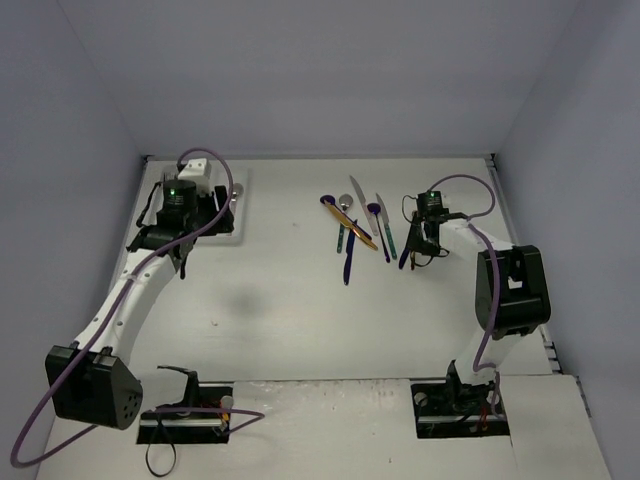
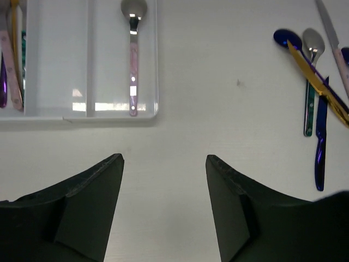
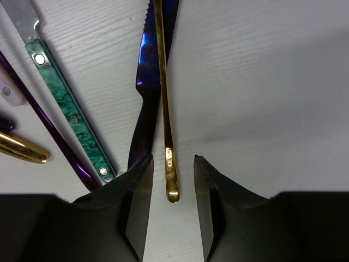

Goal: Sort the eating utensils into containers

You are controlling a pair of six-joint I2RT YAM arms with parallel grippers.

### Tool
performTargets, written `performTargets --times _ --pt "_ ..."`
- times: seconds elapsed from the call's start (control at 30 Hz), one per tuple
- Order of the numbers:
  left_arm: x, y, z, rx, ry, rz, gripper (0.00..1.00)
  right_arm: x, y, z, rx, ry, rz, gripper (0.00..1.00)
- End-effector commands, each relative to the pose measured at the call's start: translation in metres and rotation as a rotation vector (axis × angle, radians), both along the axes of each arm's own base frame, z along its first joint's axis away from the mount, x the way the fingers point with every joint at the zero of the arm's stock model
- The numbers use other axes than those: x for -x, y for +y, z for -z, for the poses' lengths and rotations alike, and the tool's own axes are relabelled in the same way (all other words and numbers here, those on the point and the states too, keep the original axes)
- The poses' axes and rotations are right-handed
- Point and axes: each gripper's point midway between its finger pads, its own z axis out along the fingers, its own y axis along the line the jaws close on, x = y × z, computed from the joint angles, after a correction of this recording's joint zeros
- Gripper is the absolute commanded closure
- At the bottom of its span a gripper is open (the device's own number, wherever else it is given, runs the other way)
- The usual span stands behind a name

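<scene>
My right gripper [image 3: 172,159] [image 1: 413,250] is open, low over the table, its fingers either side of the end of a gold utensil's handle [image 3: 168,136] without touching it. A dark blue knife [image 3: 146,103] lies against that handle. A teal-handled knife [image 3: 71,123] and a slim purple handle [image 3: 43,125] lie to the left. My left gripper [image 2: 163,159] [image 1: 198,218] is open and empty, just short of the white tray [image 2: 87,109]. The tray's right compartment holds a pink-handled spoon [image 2: 132,71], its left one several utensils [image 2: 11,65], and the middle one shows none.
A loose cluster lies mid-table [image 1: 352,225]: a blue spoon [image 2: 286,38], a teal-handled silver spoon [image 2: 311,82], a gold piece [image 2: 319,87] and a dark blue knife [image 2: 320,147]. Walls enclose the table on three sides.
</scene>
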Motion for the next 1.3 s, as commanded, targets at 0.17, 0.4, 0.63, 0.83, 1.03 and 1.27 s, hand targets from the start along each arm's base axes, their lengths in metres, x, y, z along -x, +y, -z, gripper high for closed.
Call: performTargets --times 0.17,0.4,0.63,0.83,1.03,1.27 --pt "0.014 -0.008 -0.002 0.025 -0.015 0.044 0.42 -0.008 -0.013 0.006 0.047 -0.017 0.038 0.70" --pt "0.015 -0.009 -0.003 0.033 -0.019 0.047 0.41 -0.008 -0.011 0.016 0.042 -0.001 0.033 0.72" --pt "0.015 -0.009 -0.003 0.037 -0.020 0.046 0.41 -0.014 -0.016 0.025 0.061 0.014 0.046 0.74" --pt "0.015 -0.008 -0.001 0.035 -0.015 0.044 0.41 -0.025 -0.024 0.036 0.072 0.032 0.061 0.80" --pt "0.016 -0.008 -0.002 0.033 -0.017 0.044 0.41 -0.038 -0.025 0.043 0.059 0.039 0.056 0.95" --pt "0.016 -0.010 -0.002 0.043 -0.018 0.052 0.41 -0.048 -0.029 0.025 0.083 -0.009 0.060 1.00"
